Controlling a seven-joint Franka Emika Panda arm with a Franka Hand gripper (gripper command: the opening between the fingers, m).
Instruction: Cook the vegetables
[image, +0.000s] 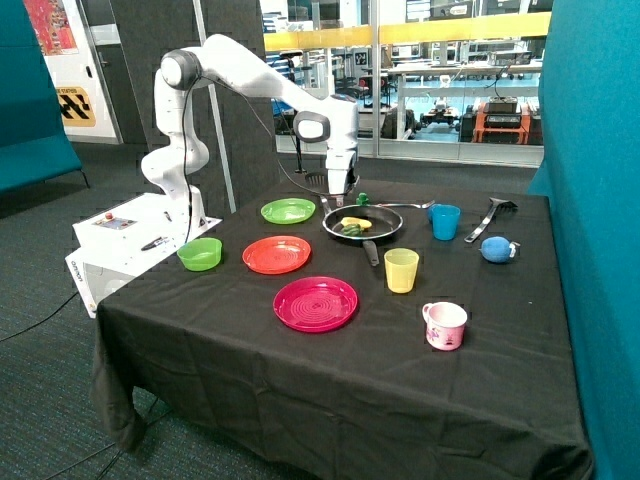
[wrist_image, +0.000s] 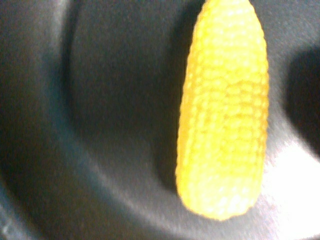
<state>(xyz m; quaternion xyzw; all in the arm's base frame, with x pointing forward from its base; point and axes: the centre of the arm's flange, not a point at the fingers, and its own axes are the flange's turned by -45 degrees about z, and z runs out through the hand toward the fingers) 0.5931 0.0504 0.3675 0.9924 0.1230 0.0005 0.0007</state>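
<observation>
A black frying pan (image: 393, 229) stands in the middle of the black-clothed table. In it lie the vegetables: a pale yellow corn cob (image: 356, 223) and a dark green piece (image: 352, 231) just in front of it. My gripper (image: 338, 193) hangs close above the pan's far rim, on the side toward the green plate. The wrist view is filled by the corn cob (wrist_image: 225, 115) lying on the dark pan floor (wrist_image: 100, 100). The green piece is out of that view.
Around the pan stand a green plate (image: 288, 210), an orange plate (image: 276, 254), a pink plate (image: 315, 303), a green bowl (image: 200, 253), a yellow cup (image: 401, 270), a blue cup (image: 445, 221) and a pink mug (image: 445, 325). A small green knob (image: 362, 199), a spatula (image: 488, 218) and a blue object (image: 497, 249) lie behind.
</observation>
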